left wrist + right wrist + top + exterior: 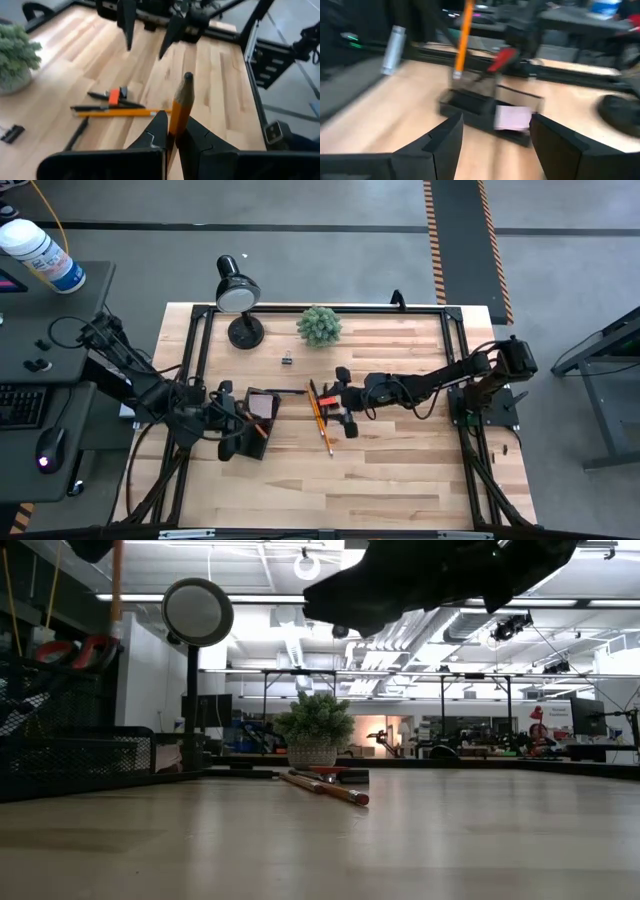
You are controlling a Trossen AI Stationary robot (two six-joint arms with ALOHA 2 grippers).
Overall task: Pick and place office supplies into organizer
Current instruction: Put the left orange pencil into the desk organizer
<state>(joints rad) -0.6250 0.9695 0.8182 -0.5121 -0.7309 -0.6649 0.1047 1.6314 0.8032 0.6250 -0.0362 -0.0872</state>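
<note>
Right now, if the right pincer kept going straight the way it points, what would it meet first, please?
The open right pincer points at the organizer, most likely its near side where the pink sticky-note pad sits. Depth is unclear, but nothing shows in between.

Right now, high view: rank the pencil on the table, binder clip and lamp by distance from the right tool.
From the right tool, which is open:
1. Pencil on the table, just toward the left arm's side.
2. Binder clip, up toward the far edge.
3. Lamp, at the far-left corner.
</note>
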